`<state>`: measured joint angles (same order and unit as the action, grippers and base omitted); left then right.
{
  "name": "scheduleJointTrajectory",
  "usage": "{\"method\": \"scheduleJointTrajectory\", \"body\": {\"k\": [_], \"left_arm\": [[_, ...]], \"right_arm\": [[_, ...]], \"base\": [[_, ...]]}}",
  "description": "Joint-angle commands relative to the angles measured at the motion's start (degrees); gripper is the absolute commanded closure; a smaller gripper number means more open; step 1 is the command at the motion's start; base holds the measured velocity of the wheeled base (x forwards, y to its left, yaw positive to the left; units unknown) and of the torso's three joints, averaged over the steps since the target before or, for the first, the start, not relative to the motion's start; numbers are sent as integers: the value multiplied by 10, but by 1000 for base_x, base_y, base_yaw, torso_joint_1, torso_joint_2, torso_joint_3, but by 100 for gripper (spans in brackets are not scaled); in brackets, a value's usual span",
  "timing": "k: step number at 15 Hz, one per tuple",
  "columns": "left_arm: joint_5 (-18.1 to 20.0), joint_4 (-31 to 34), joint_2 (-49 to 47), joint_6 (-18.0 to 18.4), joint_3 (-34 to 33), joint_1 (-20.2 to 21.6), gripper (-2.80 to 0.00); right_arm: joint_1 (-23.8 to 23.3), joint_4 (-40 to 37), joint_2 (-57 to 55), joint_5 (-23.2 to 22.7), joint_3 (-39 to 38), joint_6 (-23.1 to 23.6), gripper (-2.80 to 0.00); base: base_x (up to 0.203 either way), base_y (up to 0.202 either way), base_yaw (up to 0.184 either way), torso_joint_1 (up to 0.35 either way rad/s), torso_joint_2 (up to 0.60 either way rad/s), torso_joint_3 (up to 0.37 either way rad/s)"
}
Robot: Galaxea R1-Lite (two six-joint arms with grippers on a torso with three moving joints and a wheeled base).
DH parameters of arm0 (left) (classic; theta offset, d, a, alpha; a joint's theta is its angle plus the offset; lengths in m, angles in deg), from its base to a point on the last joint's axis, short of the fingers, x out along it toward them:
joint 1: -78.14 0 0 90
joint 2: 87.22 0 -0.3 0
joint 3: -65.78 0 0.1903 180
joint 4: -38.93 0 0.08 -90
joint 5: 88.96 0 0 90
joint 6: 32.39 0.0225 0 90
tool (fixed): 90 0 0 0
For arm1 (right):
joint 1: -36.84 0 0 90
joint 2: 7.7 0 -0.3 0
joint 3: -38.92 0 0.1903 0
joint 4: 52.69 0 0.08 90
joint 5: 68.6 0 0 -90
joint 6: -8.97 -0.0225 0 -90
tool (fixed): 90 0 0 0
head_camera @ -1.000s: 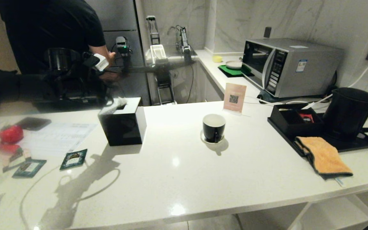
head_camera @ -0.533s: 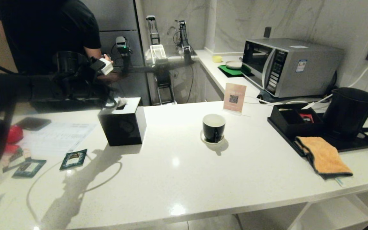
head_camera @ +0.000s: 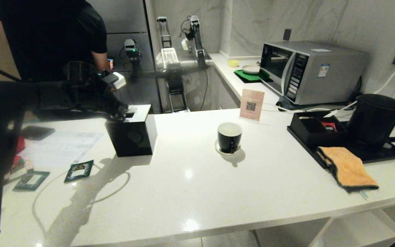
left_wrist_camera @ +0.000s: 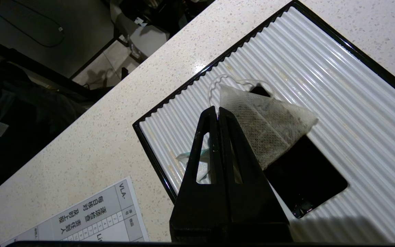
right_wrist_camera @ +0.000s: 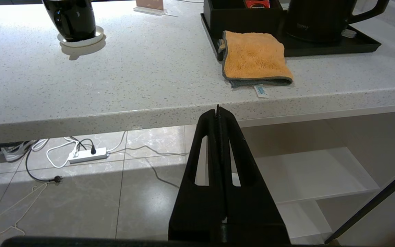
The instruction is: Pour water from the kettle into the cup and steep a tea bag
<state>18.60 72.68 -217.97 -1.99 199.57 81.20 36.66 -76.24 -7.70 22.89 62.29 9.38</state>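
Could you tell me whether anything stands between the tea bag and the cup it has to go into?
Nothing visible does. The tea bag is over the black box, at the left gripper tips, and only bare countertop lies between that box and the cup.

Robot's basically all matte black. The left arm (head_camera: 63, 96) is a chunky dark tube with a round joint housing and a small white block near the wrist. Each hand, left hand (left_wrist_camera: 218, 113) and right hand (right_wrist_camera: 218, 111), is two flat triangular black fingers with a long slot cut through each.
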Motion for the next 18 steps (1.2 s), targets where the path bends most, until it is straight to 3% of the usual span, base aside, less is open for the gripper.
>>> {"method": "scheduleJointTrajectory", "body": {"k": [1, 18], "left_arm": [[1, 2, -2, 2, 1, 0, 0], [11, 106, 24, 9, -6, -6, 0]], "right_arm": [[0, 0, -1, 0, 0, 0, 0], [0, 0, -1, 0, 0, 0, 0]], "base": [[0, 0, 0, 0, 0, 0], [0, 0, 0, 0, 0, 0]]}}
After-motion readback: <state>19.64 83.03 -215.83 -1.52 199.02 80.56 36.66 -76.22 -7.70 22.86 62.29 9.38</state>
